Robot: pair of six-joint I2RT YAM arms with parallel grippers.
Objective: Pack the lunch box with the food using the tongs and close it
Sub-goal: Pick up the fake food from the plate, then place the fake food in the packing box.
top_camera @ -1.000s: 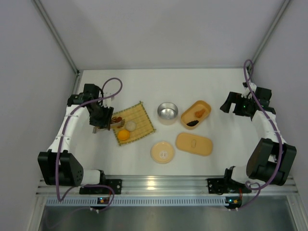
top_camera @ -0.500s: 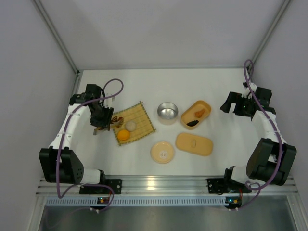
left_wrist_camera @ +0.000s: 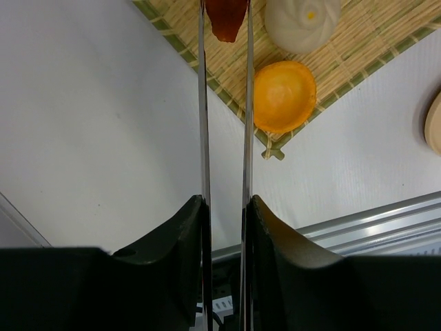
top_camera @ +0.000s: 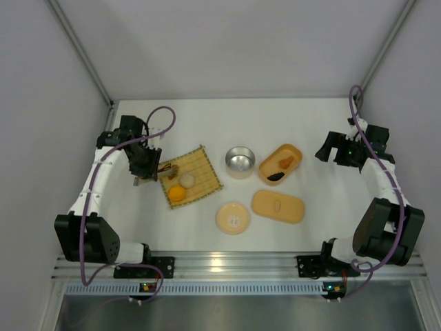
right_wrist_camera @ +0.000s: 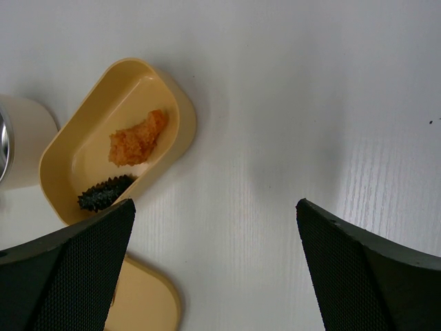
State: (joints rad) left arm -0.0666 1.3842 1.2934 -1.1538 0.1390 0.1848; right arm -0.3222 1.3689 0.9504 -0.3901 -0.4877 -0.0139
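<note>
The left jaws are squeezed part way in and hold the tongs (left_wrist_camera: 204, 103). Out in front of them, the reddish-brown piece (left_wrist_camera: 224, 15) sits between the two thin arms. The white ball (left_wrist_camera: 303, 24) and orange ball (left_wrist_camera: 284, 95) lie just to the right. The right jaws are wide open and hold nothing. The lunch box (right_wrist_camera: 180, 114) lies ahead and left of them, with the orange-tan piece (right_wrist_camera: 138, 138) and dark brown oval (right_wrist_camera: 103, 194) inside.

White tabletop (top_camera: 227, 114), pale grey walls (top_camera: 227, 48), aluminium rail (top_camera: 227, 263) along near edge, even light
</note>
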